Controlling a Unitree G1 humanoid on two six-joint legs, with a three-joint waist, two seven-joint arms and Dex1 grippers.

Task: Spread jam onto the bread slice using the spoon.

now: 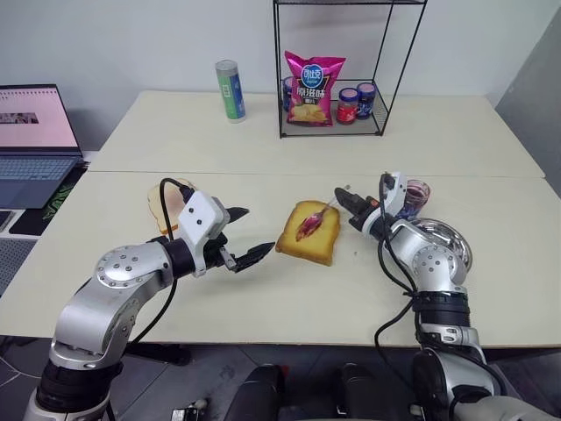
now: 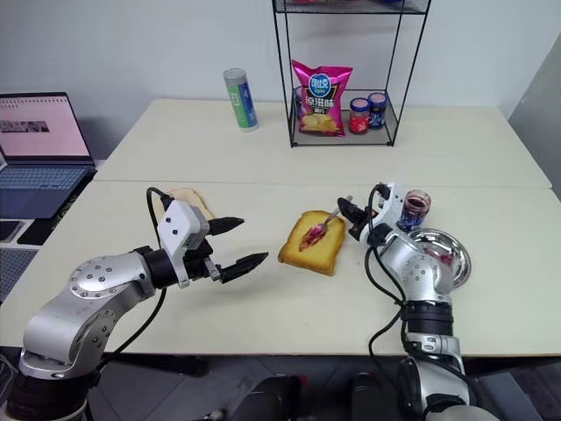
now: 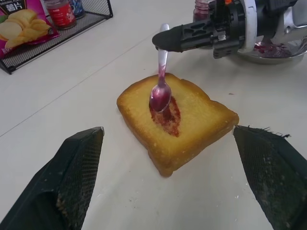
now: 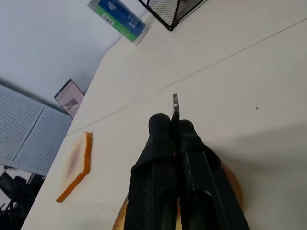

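Right fingers [image 3: 165,40] pinch the slim silver spoon [image 3: 161,86] over the jam-smeared golden toast slice [image 3: 176,120] — left fingers [image 1: 241,237] gape empty — bag lettering unreadable.

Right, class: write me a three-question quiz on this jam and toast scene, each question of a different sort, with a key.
1. True or false: the right gripper is shut on the spoon.
2. Where is the jam? A on the bread slice; B on the bare table; C on the laptop.
3. Fill in: the fingers of the left gripper are ____.

Key: 1 true; 2 A; 3 open.
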